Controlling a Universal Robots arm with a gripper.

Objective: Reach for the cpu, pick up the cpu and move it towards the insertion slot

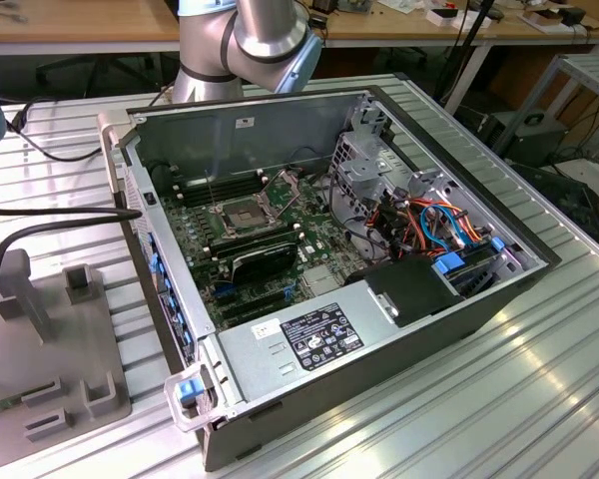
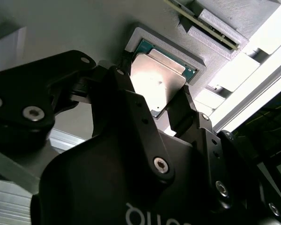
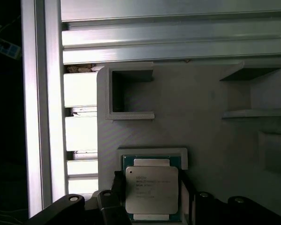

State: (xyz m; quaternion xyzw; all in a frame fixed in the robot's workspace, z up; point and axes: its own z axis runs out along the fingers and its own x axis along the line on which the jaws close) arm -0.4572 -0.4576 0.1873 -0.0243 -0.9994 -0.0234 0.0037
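Black pincer (image 2: 153,90) straddles the thin pale-silver square cpu (image 3: 151,190), seated in its grey plastic nest (image 3: 152,153) for edgewise pickup; whether it grips, I cannot tell.

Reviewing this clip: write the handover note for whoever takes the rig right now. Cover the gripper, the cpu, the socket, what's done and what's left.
Gripper: sits around the cpu; whether it has closed on it cannot be told.
Cpu: flat in its raised-rim pocket on the grey fixture plate, not lifted.
Insertion slot: on the motherboard inside the open computer case, dark centre bare.
Done: the reach; whether the grip is too cannot be told.
Left: lifting the cpu and moving it towards the slot.
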